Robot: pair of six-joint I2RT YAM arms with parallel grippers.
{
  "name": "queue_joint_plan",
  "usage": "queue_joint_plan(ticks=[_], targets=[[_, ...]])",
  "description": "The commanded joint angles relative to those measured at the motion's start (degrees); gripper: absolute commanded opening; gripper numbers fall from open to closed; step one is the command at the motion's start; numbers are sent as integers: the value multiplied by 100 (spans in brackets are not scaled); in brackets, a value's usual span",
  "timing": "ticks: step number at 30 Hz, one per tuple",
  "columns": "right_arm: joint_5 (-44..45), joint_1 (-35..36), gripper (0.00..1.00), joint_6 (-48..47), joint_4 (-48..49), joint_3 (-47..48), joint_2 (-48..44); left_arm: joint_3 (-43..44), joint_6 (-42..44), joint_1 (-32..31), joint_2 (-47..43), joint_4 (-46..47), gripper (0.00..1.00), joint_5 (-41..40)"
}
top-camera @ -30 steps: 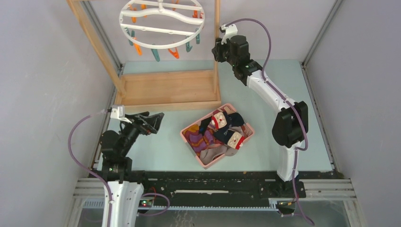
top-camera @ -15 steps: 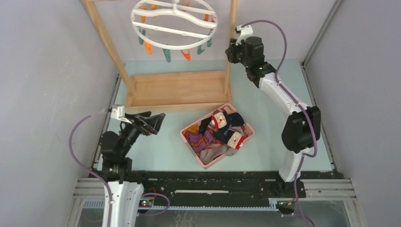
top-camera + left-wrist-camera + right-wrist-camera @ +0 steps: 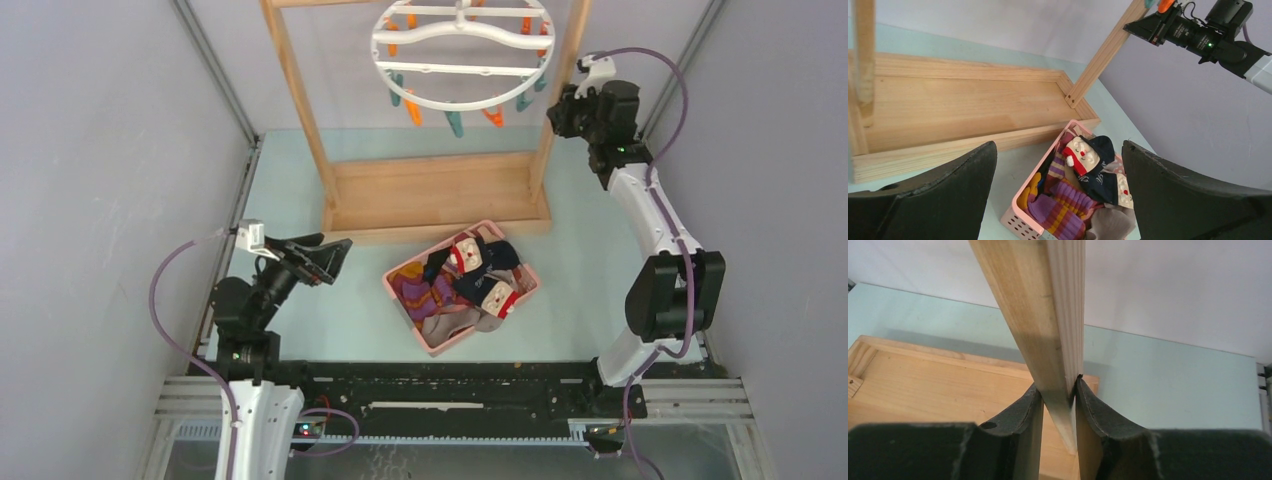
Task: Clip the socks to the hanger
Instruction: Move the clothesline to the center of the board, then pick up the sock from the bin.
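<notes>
The right pincer, clamped on the post of the wooden rack, has dragged it and the hanger toward the right edge of the tabletop. The socks, none clipped yet, lie in the basket near the front edge. The left pincer stands apart, empty.

Hanger: far rim cut off at the top edge; several clips partly hidden under the ring.
Rack post: upper length cropped.
Right gripper: fingertips in front of that post, overhead view.
Socks: bottom layer buried.
Basket: near corner cropped at the bottom edge.
</notes>
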Motion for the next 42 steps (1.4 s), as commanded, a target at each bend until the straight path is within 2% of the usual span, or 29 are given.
queue_joint_plan(ticks=[1, 11, 14, 22, 26, 30, 33, 36, 37, 39, 42], targets=[[-285, -631, 30, -101, 40, 62, -453, -160, -208, -99, 159, 456, 100, 150], [-913, -1398, 34, -240, -386, 626, -183, -153, -202, -265, 369, 632, 100, 100], [-1417, -1587, 45, -301, -518, 661, -192, -140, -198, -265, 421, 646, 100, 103], [-2426, -1812, 88, -1005, -1039, 19, -1153, -102, -446, -261, 487, 831, 100, 361], [-2919, -1838, 98, -1460, -1789, -366, -1655, -100, -620, -265, 526, 1043, 100, 472], [-4129, -1789, 99, -1988, -2516, -885, -2231, -126, -757, -264, 483, 1134, 100, 527], [-5308, -1497, 99, -3456, -3913, -1190, -2569, -201, -903, -265, 423, 1240, 100, 530], [-5512, -775, 98, -5187, -5267, -1457, -2753, -404, -1187, -265, 372, 1593, 100, 553], [-5329, -501, 98, -5350, -5368, -1567, -2794, -498, -1308, -264, 365, 1755, 100, 562], [-4720, 347, 98, -4877, -5010, -1829, -2842, -681, -1496, -263, 398, 1989, 100, 621], [-3806, 1116, 96, -4124, -4416, -2084, -2649, -826, -1502, -265, 475, 1938, 100, 685]])
